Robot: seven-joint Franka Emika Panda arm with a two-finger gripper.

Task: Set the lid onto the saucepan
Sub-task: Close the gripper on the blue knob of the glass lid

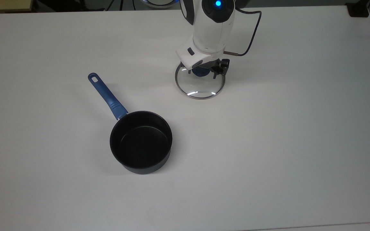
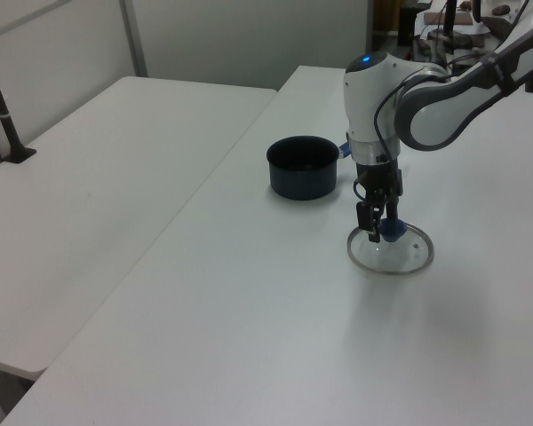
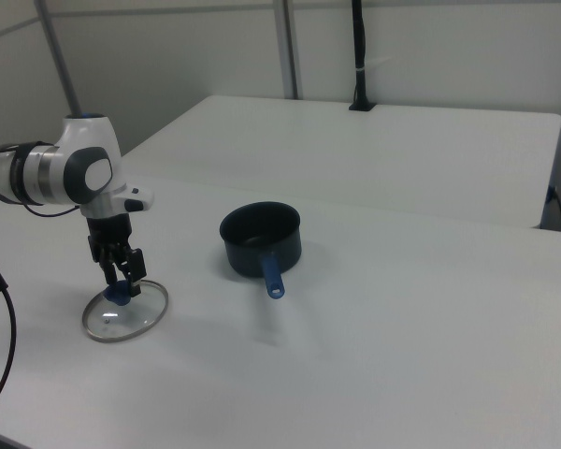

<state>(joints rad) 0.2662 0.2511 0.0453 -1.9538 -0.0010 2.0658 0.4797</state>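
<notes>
The gripper [image 1: 204,71] is straddling the glass lid's [image 1: 200,86] blue knob [image 1: 200,72], jaws apart; the saucepan [image 1: 141,141] is sitting at seven o'clock.

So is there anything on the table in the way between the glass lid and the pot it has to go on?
No, nothing visible. In the top view the table is bare between the lid and the saucepan. The gripper is already at the lid's blue knob.

Black saucepan [image 1: 141,141] with blue handle, clear lid [image 1: 200,84] with blue knob, white table [image 1: 268,144]
</notes>
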